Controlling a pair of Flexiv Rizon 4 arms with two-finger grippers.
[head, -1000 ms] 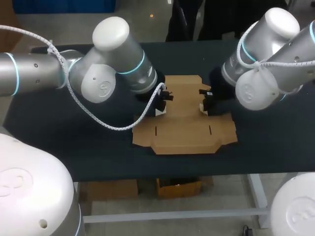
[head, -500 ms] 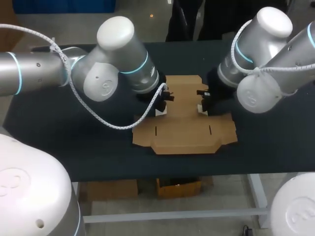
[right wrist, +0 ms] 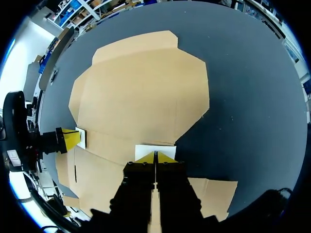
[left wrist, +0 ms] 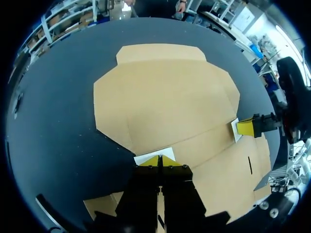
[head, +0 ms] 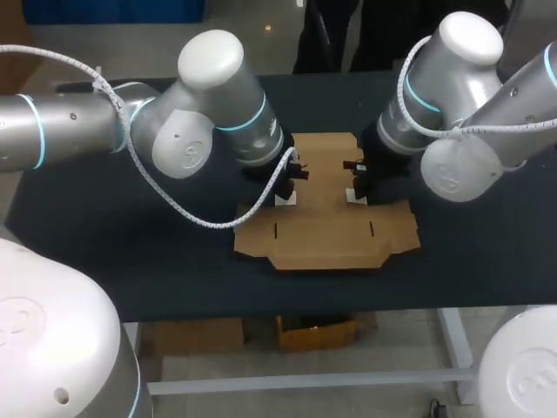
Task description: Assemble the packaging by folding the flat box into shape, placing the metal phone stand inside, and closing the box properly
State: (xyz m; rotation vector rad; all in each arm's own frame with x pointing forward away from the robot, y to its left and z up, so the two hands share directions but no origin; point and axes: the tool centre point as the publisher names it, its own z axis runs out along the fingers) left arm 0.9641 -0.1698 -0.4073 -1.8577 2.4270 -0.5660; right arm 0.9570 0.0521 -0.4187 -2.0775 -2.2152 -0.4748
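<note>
The desk carries the flat box; left pincer at its nine o'clock, right pincer at three, both tips together, seemingly pinning it for folding.

You're in what looks like a robotics lab. At its centre stands a work table covered in a dark mat, on a pale metal frame. Two silver robot arms with light blue rings reach over the table, the left arm from its left side and the right arm from its right. Each trails a white braided cable. A flat cardboard box lies on the table.
</note>
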